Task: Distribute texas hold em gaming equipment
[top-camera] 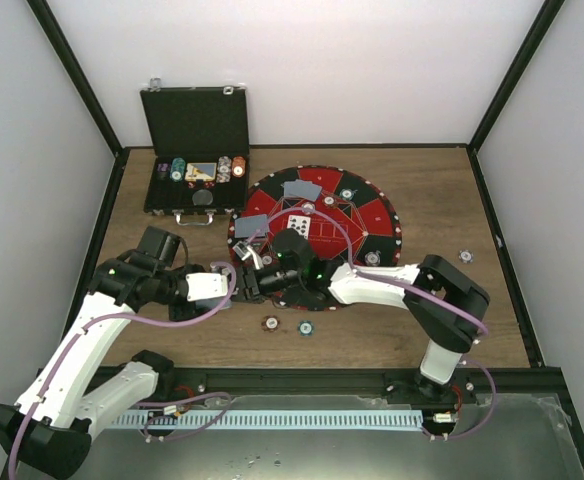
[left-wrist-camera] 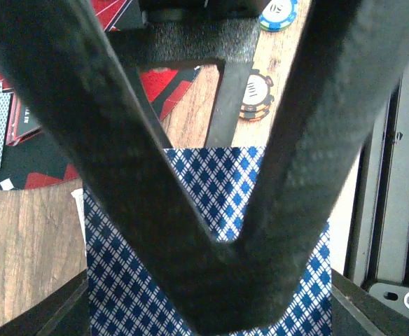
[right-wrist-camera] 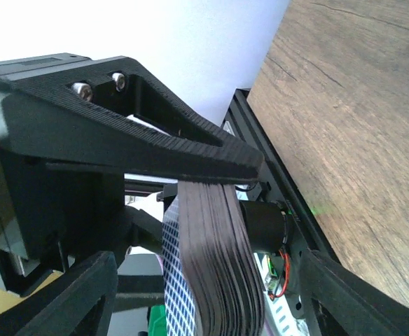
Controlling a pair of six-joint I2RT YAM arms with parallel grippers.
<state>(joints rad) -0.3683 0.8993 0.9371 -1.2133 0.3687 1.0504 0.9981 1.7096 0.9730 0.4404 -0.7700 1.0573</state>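
A: Start at the far left. What stands there?
B: The black case [top-camera: 197, 120], lid up, at 10 o'clock of the mat [top-camera: 372, 215], with chips racked inside.

A: And the left gripper?
B: The left gripper [top-camera: 210, 298] sits at the mat's 8 o'clock edge. In its wrist view the fingers [left-wrist-camera: 85, 140] stand apart at the two sides of the blue-diamond back of the deck of playing cards [left-wrist-camera: 211, 203].

A: What carries the deck?
B: The left gripper, nose to nose with the right one. Its fingers [right-wrist-camera: 155, 150] are clamped on the deck, which shows edge-on in the right wrist view.

A: What lies out on the table?
B: On the mat, one face-down card [top-camera: 302, 188] at 12 o'clock and a second face-down card [top-camera: 250, 225] at 9 o'clock. On bare wood, a brown-red chip [top-camera: 271, 323] at 7 o'clock and a teal chip [top-camera: 305, 327] just beside it at 6 o'clock. A pale chip [top-camera: 466, 256] lies at 3 o'clock, well apart from the mat.
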